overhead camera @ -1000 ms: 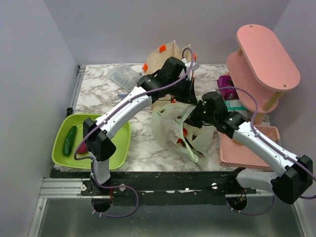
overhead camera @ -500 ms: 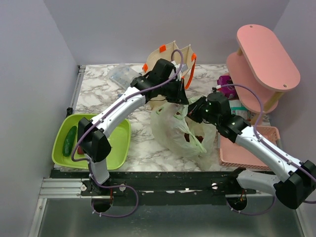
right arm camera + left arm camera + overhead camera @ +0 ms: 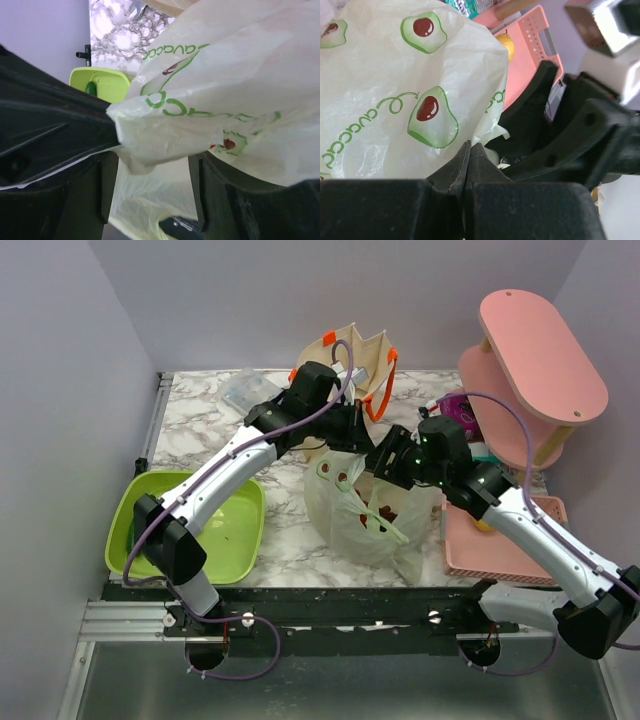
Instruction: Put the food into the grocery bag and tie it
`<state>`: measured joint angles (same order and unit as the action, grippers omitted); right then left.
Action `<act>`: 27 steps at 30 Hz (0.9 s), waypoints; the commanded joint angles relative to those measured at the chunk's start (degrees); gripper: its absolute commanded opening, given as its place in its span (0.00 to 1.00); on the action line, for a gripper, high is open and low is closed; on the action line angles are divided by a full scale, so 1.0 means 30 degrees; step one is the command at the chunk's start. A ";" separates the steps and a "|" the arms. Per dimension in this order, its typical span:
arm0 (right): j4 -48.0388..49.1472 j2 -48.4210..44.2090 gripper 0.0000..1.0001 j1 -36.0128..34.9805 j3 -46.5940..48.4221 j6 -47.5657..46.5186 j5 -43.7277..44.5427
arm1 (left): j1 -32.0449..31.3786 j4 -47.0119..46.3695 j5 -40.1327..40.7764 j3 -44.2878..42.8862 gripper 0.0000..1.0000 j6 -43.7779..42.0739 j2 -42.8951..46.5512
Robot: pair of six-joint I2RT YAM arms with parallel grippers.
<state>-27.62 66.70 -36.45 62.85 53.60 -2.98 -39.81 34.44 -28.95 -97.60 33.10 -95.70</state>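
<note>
The grocery bag [image 3: 362, 508], thin light green plastic printed with avocados, stands bunched up at mid-table. Reddish food [image 3: 385, 511] shows dimly through its side. My left gripper [image 3: 360, 440] is above the bag's top; in the left wrist view its jaws [image 3: 469, 146] are pressed shut, with bag plastic [image 3: 395, 90] coming out at their tip. My right gripper [image 3: 384, 464] meets it from the right. Its fingers [image 3: 107, 185] stand apart on either side of a bunched strip of the bag [image 3: 160, 135], so it is open. A yellow lemon [image 3: 506, 44] lies in the pink basket [image 3: 530, 55].
A lime green tray [image 3: 235, 530] lies at the front left, partly under my left arm, with a cucumber [image 3: 90, 88] in it. A beige tote with orange handles [image 3: 350, 350] stands behind the bag. A pink two-tier shelf [image 3: 540, 360] and the pink basket [image 3: 500, 550] are on the right.
My right gripper has opened and let go of the bag strip. The right gripper has moved up a little, and the left gripper has shifted slightly left.
</note>
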 commanded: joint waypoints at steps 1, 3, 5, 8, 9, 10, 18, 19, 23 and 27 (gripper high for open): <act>-0.3147 -0.1486 0.64 -0.0067 0.0883 -0.1648 0.0868 | -0.0444 -0.0175 -0.0641 0.0944 0.01 0.0611 0.1283; -0.4134 -0.2004 0.63 -0.0064 0.0984 -0.1825 0.0906 | -0.0764 0.0190 -0.0125 0.0833 0.13 0.0495 0.1608; -0.5373 -0.2538 0.63 -0.0066 0.1189 -0.1957 0.1488 | -0.1147 0.0970 0.0766 0.0403 0.27 0.0280 0.1850; -0.6375 -0.3297 0.63 -0.0068 0.1259 -0.2138 0.1575 | -0.1373 0.1728 0.1354 0.0030 0.59 0.0317 0.2231; -0.6552 -0.3617 0.63 -0.0068 0.1215 -0.2162 0.1453 | -0.1421 0.1887 0.1604 -0.0007 0.66 0.0402 0.2412; -0.6639 -0.3864 0.63 -0.0067 0.1108 -0.2140 0.1252 | -0.1458 0.2053 0.1835 -0.0068 0.72 0.0449 0.2576; -0.7815 -0.6001 0.62 -0.0064 -0.0817 -0.1599 -0.0499 | -0.3499 0.6660 0.7968 -0.1863 0.98 0.0823 0.4664; -0.8028 -0.6316 0.62 -0.0068 -0.0999 -0.1594 -0.0421 | -0.3918 0.7192 0.8761 -0.1817 0.99 0.1164 0.5143; -0.9197 -0.6936 0.62 -0.0065 -0.1121 -0.1902 0.0677 | -0.5813 0.8076 0.9677 -0.0467 0.99 0.1487 0.6786; -1.0184 -0.7028 0.61 -0.0052 -0.0940 -0.2397 0.1530 | -0.8085 0.6939 1.0561 0.2954 0.98 0.2976 0.9021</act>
<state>-53.34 46.30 -36.45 59.81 48.29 -1.76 -57.78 53.74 -4.03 -98.13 36.97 -74.61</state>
